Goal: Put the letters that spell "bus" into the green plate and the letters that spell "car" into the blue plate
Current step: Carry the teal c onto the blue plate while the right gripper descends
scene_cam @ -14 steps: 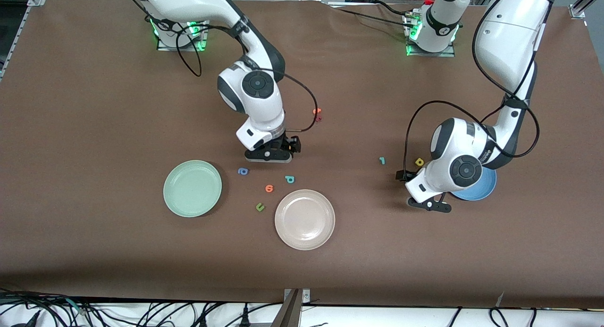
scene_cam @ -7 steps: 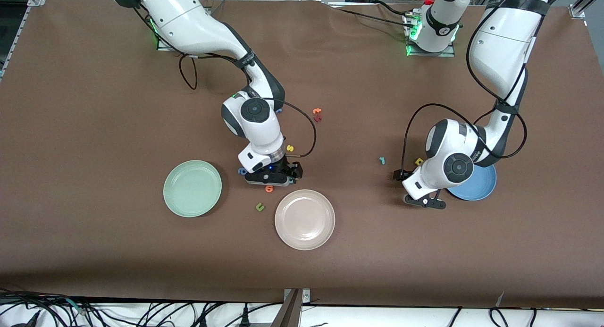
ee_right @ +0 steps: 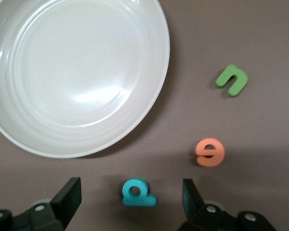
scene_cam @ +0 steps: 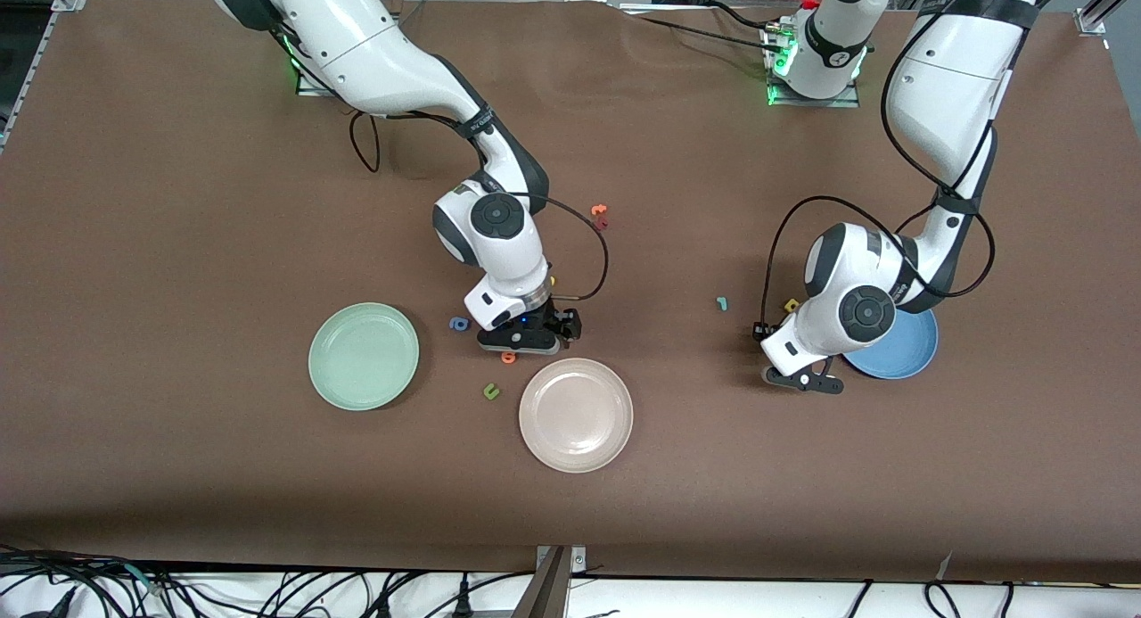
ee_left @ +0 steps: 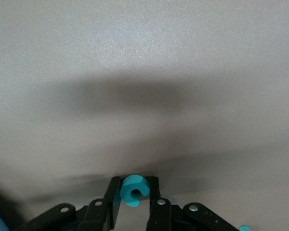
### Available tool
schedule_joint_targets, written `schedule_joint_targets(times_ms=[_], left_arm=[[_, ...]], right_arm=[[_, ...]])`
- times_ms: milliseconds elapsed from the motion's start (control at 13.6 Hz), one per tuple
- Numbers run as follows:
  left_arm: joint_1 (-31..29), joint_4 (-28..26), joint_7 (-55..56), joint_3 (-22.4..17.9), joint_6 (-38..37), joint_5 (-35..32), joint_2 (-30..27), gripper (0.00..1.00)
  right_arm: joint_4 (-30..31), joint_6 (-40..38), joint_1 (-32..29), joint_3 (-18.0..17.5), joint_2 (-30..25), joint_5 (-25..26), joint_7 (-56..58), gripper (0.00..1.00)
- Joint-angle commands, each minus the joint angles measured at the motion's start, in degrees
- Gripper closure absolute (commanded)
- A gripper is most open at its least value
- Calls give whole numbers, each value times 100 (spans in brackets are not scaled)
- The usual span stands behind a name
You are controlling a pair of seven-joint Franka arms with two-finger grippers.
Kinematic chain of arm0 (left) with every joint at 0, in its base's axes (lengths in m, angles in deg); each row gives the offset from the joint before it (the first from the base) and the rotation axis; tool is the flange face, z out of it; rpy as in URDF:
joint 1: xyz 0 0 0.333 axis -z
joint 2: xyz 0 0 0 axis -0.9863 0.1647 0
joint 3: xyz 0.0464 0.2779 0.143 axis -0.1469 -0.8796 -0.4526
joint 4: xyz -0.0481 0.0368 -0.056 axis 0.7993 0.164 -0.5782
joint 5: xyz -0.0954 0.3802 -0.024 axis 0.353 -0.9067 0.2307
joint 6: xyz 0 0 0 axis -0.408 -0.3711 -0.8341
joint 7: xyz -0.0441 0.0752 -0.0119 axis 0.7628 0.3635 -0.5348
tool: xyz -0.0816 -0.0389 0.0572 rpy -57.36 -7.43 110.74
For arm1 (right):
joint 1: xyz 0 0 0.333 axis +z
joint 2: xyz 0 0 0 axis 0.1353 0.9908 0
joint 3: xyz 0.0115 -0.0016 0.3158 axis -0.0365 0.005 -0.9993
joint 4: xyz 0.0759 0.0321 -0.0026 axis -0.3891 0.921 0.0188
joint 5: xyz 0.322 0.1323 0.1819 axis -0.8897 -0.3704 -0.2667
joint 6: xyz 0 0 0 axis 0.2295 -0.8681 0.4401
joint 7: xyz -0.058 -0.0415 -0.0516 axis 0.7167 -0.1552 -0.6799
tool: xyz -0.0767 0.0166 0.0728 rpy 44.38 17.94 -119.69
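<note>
Teal foam "b" (ee_right: 138, 193) lies on the brown tabletop (scene_cam: 178, 226) between the right pincer's (ee_right: 132, 202) spread fingers, near the beige-white plate's rim (ee_right: 149, 96). Left pincer (ee_left: 135, 202) clamps a teal foam "c" (ee_left: 133, 190) beside the blue plate (scene_cam: 909, 350).

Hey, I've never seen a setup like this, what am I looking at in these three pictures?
Two white robot arms work at a brown table. The wide picture comes from a high camera facing them; the other two come from a camera on each arm's wrist. The left claw, beside the blue plate, is shut on a teal c. The right claw hangs open over a teal b, near an orange letter, an olive-green u and the beige-white plate. The green plate lies toward the right arm's end.
</note>
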Motion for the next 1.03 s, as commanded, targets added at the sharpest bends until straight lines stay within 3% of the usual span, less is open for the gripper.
schedule_joint_targets(times_ms=[0,147,366,513,733,953], left_arm=[[-20,-93,31,43,56,-49,-47,81],[-38,-32,49,43,-6,-66,-160,80],[-125,170,-48,-19,-864,-136,-740,80],[-414,469,-424,-36,-1182,-145,-750,79],[-1011,505,-1564,-54,-1324,-145,-767,75],[-1540,435,-2393,-45,-1272,-145,-698,75]], right_arm=[[-156,9,108,58,178,56,-135,8],[-156,9,117,58,231,56,-135,8],[-156,18,117,58,310,56,-196,10],[-165,18,117,58,319,65,-196,12],[-165,35,117,58,337,65,-196,17],[-165,158,117,58,346,65,-196,39]])
